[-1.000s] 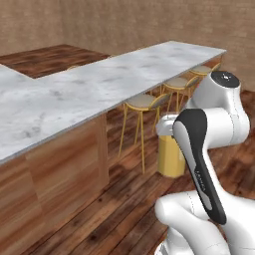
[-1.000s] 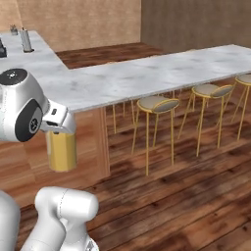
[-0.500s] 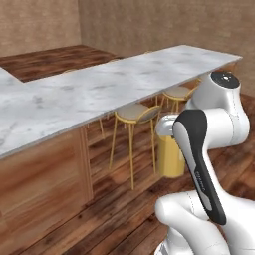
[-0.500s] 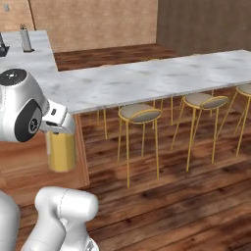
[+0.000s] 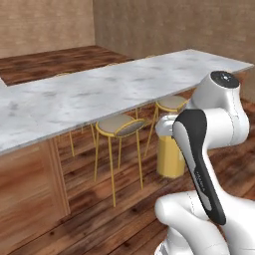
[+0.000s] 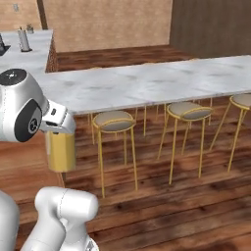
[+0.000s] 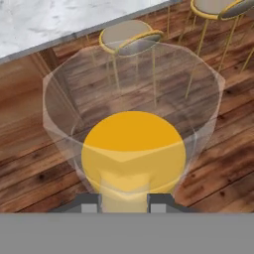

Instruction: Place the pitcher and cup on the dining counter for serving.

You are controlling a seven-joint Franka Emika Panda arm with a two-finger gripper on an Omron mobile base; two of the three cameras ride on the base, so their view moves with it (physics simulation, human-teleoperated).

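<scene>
The robot's gripper (image 7: 124, 201) is clamped on the pitcher (image 5: 171, 153) of orange liquid, carried upright above the wooden floor, near the dining counter (image 5: 99, 92) and its stools (image 6: 113, 121). Next it likely must lift the pitcher onto the marble top.

light: even, soft, bright | shadows: faint | glare: none | sharpness: coarse, slightly blurred render

glossy white rounded arm (image 5: 219, 119) segments, black curved cover panel, dark round joint caps with small markings.
</scene>
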